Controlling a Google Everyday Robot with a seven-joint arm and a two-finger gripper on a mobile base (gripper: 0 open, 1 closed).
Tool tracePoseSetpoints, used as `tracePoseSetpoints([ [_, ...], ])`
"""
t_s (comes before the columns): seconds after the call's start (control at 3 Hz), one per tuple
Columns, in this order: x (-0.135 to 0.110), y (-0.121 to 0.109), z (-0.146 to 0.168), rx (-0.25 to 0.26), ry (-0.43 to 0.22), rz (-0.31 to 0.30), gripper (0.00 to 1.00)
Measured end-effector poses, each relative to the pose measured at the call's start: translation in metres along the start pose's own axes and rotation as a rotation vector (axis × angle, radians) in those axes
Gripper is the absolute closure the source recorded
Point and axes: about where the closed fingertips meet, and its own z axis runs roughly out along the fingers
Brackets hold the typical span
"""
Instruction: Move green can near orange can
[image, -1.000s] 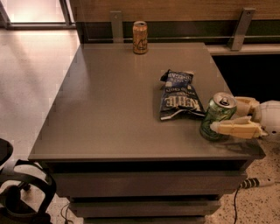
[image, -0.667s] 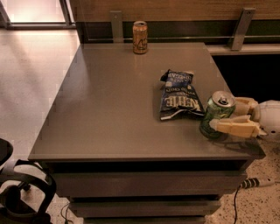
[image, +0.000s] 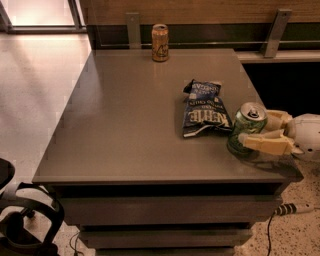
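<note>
The green can (image: 243, 125) stands upright near the table's right front corner, just right of a blue chip bag. My gripper (image: 254, 132) reaches in from the right, with one pale finger (image: 265, 143) across the can's near side and the other behind it. The fingers sit against the can, which rests on the table. The orange can (image: 160, 42) stands upright at the far edge of the table, left of the middle, well away from the green can.
A crinkled blue chip bag (image: 204, 109) lies between the two cans, close to the green can. The grey table (image: 125, 125) has drawers below. A wooden wall with metal brackets (image: 275, 32) runs behind it. A dark chair part (image: 25, 220) is at lower left.
</note>
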Motion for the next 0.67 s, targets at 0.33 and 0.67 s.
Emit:
tracePoseSetpoints([
  [0.33,0.000,0.000,0.000,0.000,0.000,0.000,1.00],
  [0.67,-0.012,-0.011,-0.001,-0.010,0.027,0.006,1.00],
])
